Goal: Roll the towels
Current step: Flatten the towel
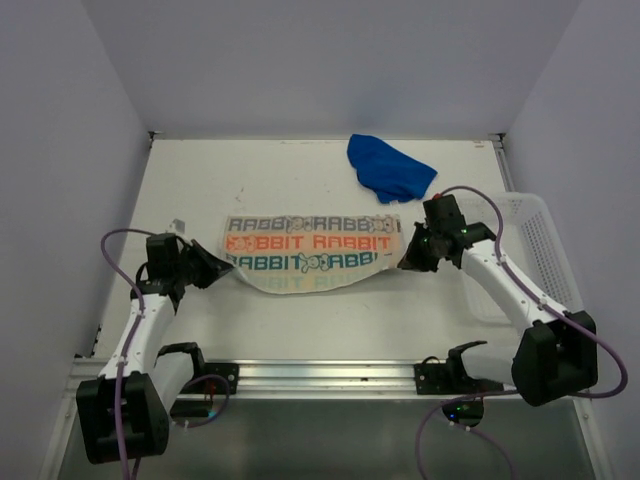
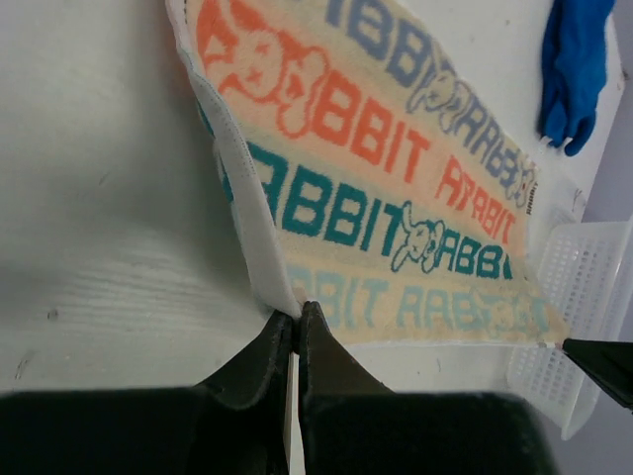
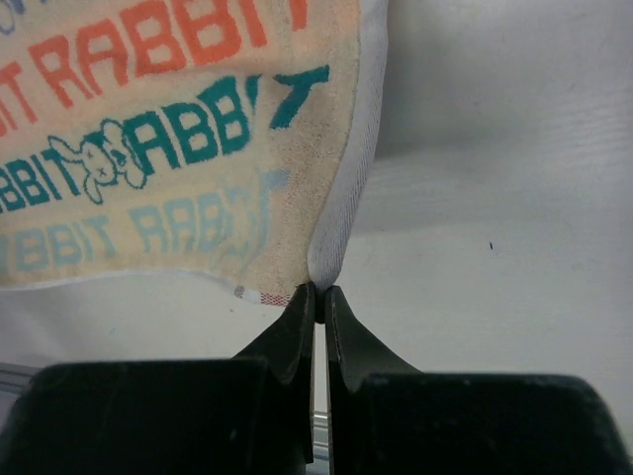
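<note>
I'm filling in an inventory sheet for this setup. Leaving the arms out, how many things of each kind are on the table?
Towels: 2, the patterned towel and the blue towel
Baskets: 1, the white mesh basket
Total: 3

Occlusions / crops, three views

Top view: jaw tips of left gripper (image 1: 222,268) and right gripper (image 1: 405,262) show at the edges of the patterned towel (image 1: 310,255); right arm hides part of the basket (image 1: 540,225). Left wrist view: blue towel (image 2: 569,69) cropped at upper right, basket cropped at right edge, patterned towel cropped at top. Right wrist view: patterned towel runs off top and left, lettering cut mid-word. Cloth depth inside either pinch: can't tell.
</note>
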